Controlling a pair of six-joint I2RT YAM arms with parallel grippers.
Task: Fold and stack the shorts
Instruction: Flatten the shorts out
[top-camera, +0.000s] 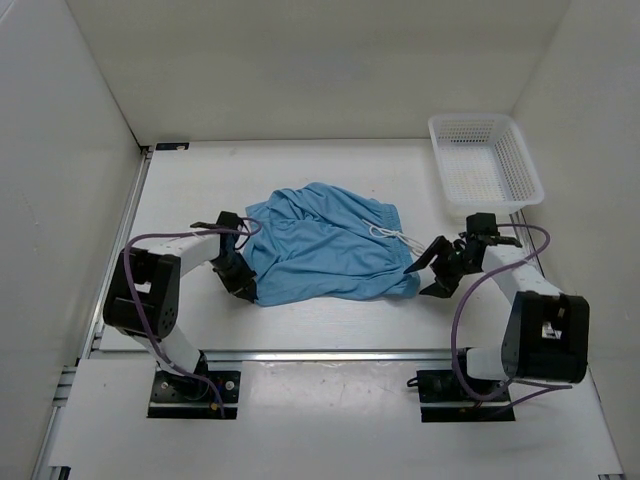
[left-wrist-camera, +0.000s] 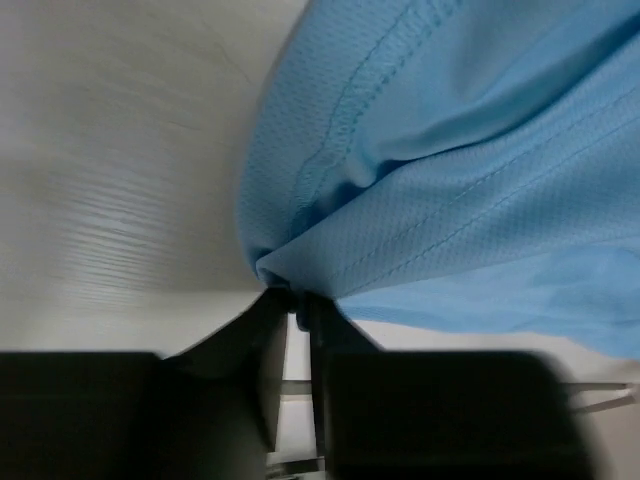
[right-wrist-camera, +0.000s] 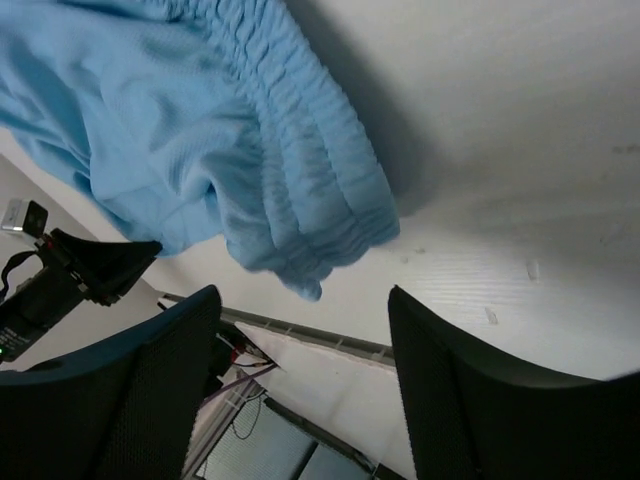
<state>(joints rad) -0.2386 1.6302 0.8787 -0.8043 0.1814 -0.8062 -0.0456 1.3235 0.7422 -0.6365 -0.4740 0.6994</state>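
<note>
The left gripper (left-wrist-camera: 298, 308) has its fingers (left-wrist-camera: 268, 350) clenched on the near left corner of the light blue shorts (left-wrist-camera: 450, 170), with a pinch of hem caught between the tips. The right gripper (right-wrist-camera: 303, 300) is released. Its fingers (right-wrist-camera: 470, 390) stand wide apart, with the gathered waistband end just at the gap, and I see no grip on it.

From above, the shorts (top-camera: 325, 250) lie rumpled and unfolded in the middle of the desk (top-camera: 200, 180), between the two grippers. The white drawstring (top-camera: 395, 236) trails toward the right. The white mesh basket (top-camera: 480, 118) sits well apart at the far right.

I judge the task to be barely begun. One corner is taken and the other is not yet gripped. Every fold and the stacking remain to be done.
</note>
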